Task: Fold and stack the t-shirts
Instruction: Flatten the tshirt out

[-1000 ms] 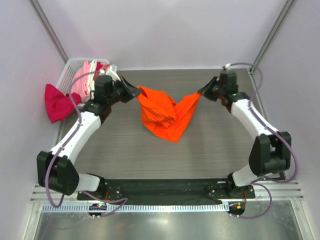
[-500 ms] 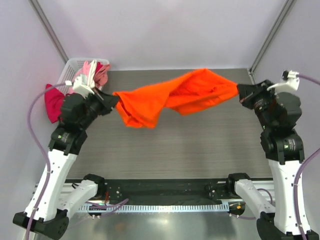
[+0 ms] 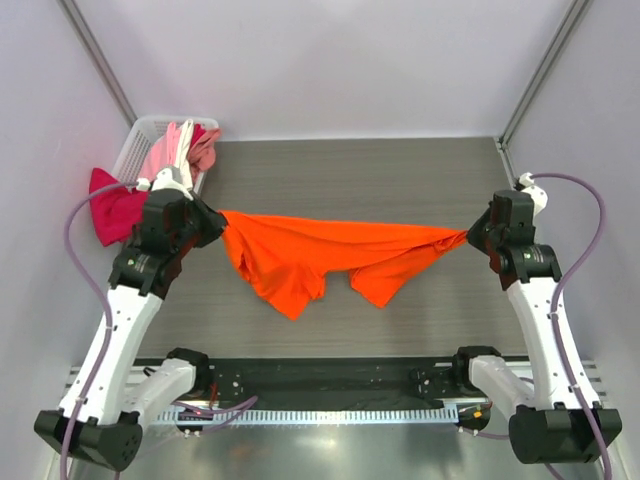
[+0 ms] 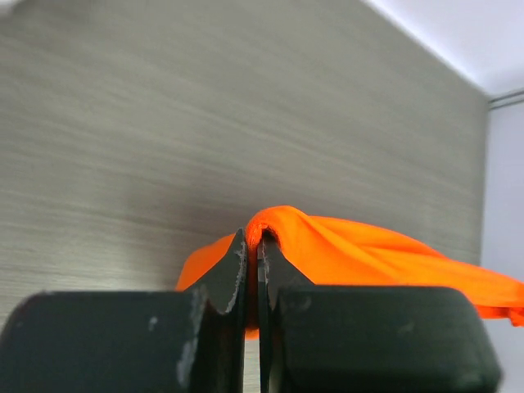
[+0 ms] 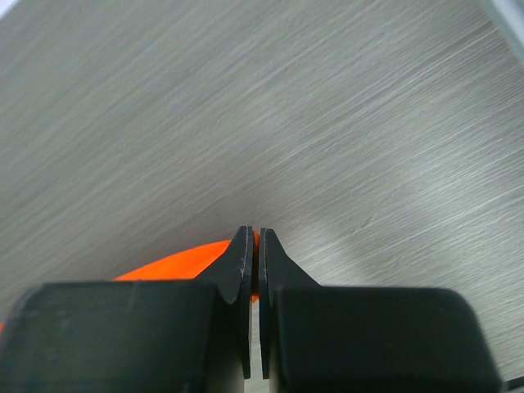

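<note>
Left gripper (image 4: pixel 254 237) and right gripper (image 5: pixel 255 232) each pinch the orange t-shirt (image 3: pixel 320 250), gripped corners hidden between jaws.

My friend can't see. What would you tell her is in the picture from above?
A robot's left gripper and right gripper hold an orange t-shirt stretched between them over a grey table, each shut on one end. At the far left, a white mesh basket holds pink shirts, with a magenta-red shirt beside it.

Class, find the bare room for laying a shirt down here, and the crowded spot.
Bare tabletop lies between the stretched orange t-shirt and the back wall. Crowded: far-left corner, with basket, pink t-shirts and magenta t-shirt.
</note>
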`<state>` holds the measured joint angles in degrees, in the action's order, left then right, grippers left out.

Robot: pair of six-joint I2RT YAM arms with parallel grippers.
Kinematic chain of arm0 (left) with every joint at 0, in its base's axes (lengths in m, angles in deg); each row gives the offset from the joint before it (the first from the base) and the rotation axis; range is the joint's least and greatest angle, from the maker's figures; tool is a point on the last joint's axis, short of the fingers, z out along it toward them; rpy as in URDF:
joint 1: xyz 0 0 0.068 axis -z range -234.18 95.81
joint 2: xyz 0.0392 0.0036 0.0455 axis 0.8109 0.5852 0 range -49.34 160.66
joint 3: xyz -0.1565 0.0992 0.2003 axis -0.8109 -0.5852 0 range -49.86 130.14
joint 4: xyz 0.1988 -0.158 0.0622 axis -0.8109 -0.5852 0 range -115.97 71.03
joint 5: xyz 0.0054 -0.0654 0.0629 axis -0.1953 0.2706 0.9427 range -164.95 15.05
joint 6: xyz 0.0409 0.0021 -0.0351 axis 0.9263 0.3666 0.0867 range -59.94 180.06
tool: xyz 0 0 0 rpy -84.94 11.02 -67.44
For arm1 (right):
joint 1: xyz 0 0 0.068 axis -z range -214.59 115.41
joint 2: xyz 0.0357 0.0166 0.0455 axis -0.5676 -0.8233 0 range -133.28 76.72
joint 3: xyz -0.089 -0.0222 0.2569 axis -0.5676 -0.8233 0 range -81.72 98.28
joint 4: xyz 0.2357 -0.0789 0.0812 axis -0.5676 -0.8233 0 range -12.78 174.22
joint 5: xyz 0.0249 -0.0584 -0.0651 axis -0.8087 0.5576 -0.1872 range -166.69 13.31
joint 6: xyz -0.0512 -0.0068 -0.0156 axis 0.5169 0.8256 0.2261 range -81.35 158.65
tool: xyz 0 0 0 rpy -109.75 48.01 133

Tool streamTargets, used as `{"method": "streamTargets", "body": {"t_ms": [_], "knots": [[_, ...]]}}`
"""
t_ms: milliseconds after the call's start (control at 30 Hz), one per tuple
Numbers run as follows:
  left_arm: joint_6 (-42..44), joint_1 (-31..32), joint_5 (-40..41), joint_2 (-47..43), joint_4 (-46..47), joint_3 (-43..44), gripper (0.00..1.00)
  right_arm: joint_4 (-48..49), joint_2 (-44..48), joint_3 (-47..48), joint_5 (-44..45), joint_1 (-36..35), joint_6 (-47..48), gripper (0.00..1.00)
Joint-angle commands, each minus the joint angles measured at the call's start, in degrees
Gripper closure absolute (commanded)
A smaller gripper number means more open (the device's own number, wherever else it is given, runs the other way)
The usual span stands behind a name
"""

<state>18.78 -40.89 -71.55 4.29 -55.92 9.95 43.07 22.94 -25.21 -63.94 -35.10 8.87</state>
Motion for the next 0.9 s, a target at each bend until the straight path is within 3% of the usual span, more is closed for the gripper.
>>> {"method": "streamTargets", "body": {"t_ms": [0,367,533,667,700,733,767,800,867], "knots": [[2.3,-0.6,3.3,-4.1,-3.9,6.6,1.00,2.7,3.8,3.6,3.0,1.7,1.7,0.99],[0.9,-0.6,-0.2,-15.8,-13.9,14.0,1.00,-3.2,17.7,11.7,-2.7,1.7,4.5,0.99],[1.0,-0.6,0.2,-8.8,-11.6,15.1,1.00,-4.1,13.5,13.4,0.2,1.7,5.2,0.99],[0.4,-0.6,-0.1,2.8,-6.8,16.3,1.00,-2.7,1.0,13.7,-1.1,1.7,5.1,0.99],[0.0,-0.6,-1.3,8.2,-3.9,15.7,0.90,-1.3,-4.2,13.5,-3.8,1.7,4.6,0.83],[0.0,-0.6,-1.3,10.7,-3.9,15.7,0.75,-0.9,-4.2,13.5,-4.9,1.7,3.9,0.83],[-1.0,-0.6,-2.4,13.8,-1.5,15.6,0.56,-0.5,-8.6,13.6,-5.3,1.7,3.2,0.37],[-1.3,-0.6,-3.1,16.1,-0.9,15.8,0.42,0.1,-9.8,13.5,-5.7,1.7,2.5,0.22],[-2.0,-0.6,-4.9,21.5,-1.0,16.7,0.15,2.1,-10.6,11.8,-7.5,1.7,1.4,0.13]]}}
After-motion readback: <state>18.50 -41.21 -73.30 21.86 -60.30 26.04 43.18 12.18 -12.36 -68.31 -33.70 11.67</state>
